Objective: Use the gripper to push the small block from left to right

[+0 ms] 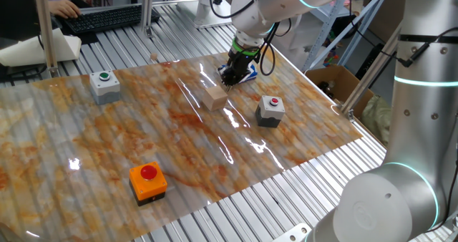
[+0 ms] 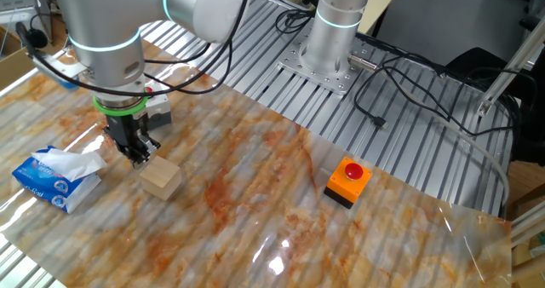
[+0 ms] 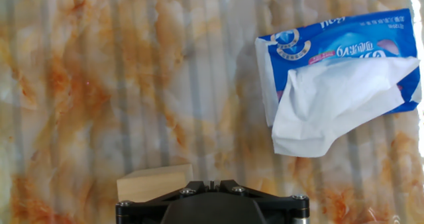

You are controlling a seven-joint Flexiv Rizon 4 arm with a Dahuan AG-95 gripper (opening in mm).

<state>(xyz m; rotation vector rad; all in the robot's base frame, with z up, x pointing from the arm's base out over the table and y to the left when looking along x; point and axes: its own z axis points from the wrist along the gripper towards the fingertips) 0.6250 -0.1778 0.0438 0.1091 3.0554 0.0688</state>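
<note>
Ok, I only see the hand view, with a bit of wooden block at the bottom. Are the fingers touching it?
Observer: The other fixed view shows the fingers down at the small block, on the side facing the tissue pack. I can't tell if they touch.
Operator: Are there any buttons around?
Observer: Yes, an orange box with a red button sits further along the table.
Operator: Any more?
Observer: Two: a green-button grey box and a red-button grey box, the red one nearer the block.
</note>
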